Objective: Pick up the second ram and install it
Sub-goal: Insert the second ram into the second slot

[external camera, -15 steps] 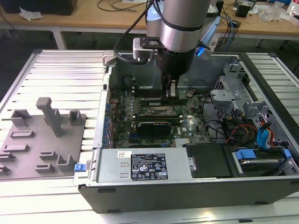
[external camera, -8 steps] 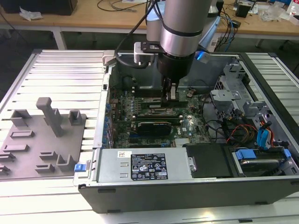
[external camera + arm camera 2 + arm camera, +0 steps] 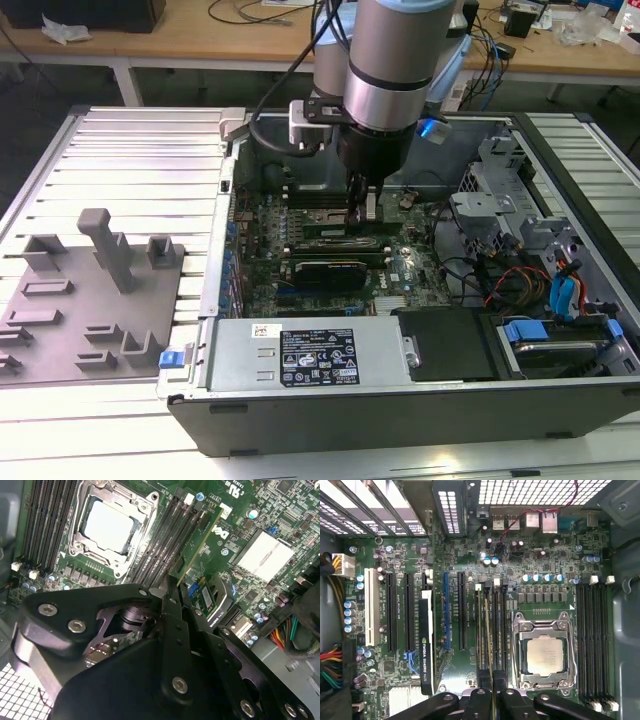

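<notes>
second wrist view: tool (image 3: pixel 172 587) pinching the second ram (image 3: pixel 200 542) edge-on, stick running out ahead of the tips along the memory slots (image 3: pixel 162 545) beside the cpu socket (image 3: pixel 110 525). picked up already; seating apparently unfinished.

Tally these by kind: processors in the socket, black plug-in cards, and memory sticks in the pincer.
Processor: 1
Black plug-in card: 1
Memory stick in the pincer: 1
Total: 3
</notes>
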Robot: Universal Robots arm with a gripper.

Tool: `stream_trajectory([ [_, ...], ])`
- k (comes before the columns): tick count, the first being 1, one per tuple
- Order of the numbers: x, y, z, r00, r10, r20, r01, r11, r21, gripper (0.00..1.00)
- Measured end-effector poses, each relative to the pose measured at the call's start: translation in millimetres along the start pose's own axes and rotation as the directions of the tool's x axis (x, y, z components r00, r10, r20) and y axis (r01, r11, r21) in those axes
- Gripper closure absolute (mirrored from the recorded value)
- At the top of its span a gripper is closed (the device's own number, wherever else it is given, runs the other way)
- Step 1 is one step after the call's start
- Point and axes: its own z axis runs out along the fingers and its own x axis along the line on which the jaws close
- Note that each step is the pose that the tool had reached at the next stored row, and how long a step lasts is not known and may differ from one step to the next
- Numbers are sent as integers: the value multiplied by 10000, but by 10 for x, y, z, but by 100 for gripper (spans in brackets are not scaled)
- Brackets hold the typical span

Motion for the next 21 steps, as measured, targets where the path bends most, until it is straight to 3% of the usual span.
stream_trajectory([
  [10, -51, -1, 167, 10000, 3, 1, -3, 10000, 0, 86],
  [15, -53, -1, 176, 10000, 19, -1, -19, 10000, 1, 86],
  [17, -53, -1, 179, 9994, 348, 8, -348, 9994, 14, 86],
  [19, -54, -1, 185, 9994, 356, 11, -356, 9994, 16, 86],
  [21, -51, -2, 223, 9994, 357, 8, -357, 9994, 16, 86],
])
